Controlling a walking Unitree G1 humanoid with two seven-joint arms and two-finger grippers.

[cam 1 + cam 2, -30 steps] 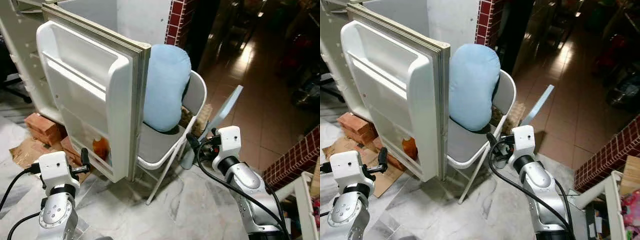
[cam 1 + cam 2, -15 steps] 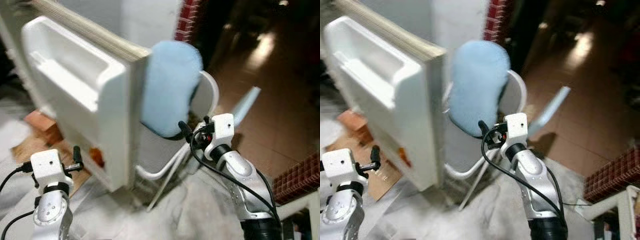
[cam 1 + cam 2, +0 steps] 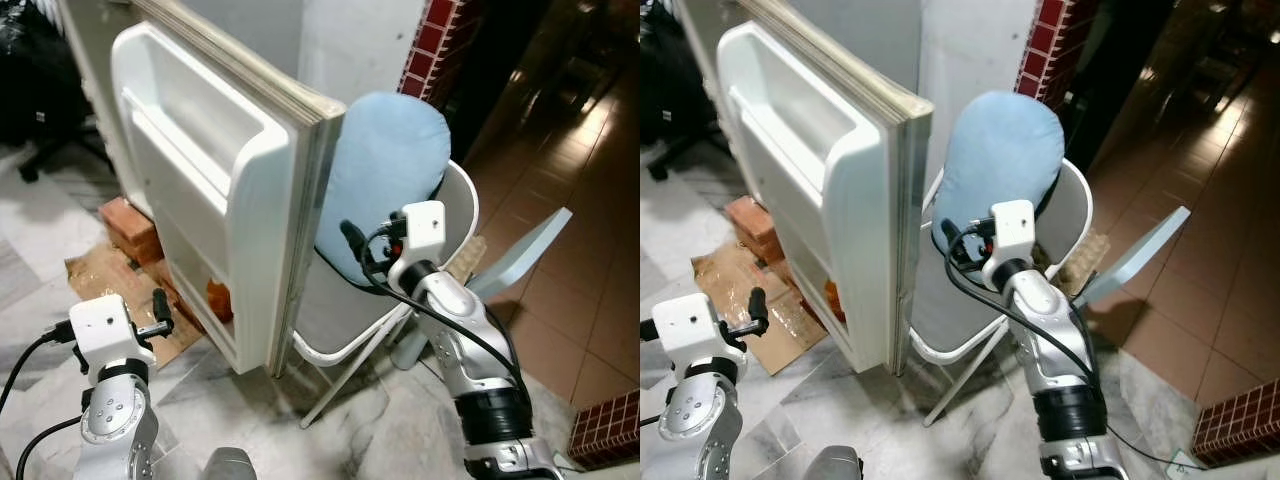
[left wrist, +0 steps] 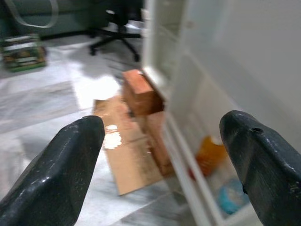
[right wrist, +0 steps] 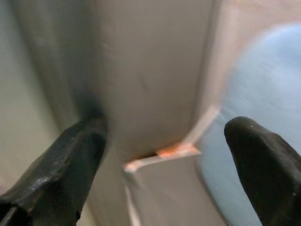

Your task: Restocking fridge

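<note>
Since a second ago the right arm has lifted and reached forward: its right gripper (image 3: 352, 240) was down by the chair's front leg and now sits up against the lower part of the blue cushion (image 3: 385, 170), close to the outer edge of the fridge door (image 3: 215, 190). Everything else sits differently in view too, though that looks like the robot stepping and turning, not the furniture shifting.

That door stands wide open in front of the folding chair (image 3: 440, 215), whose cushion leans on the seat back. From where the right gripper is aimed, I'd guess it is going for that edge, to swing the door. Its fingers are spread wide with nothing between them; its wrist view looks straight at the door edge and the cushion.

Low down, the left gripper (image 3: 160, 305) points at the bottom door shelf, fingers wide apart and empty. An orange bottle (image 3: 220, 297) already stands in that shelf, and bricks (image 3: 130, 225) on cardboard (image 3: 110, 285) lie on the floor just beyond.
</note>
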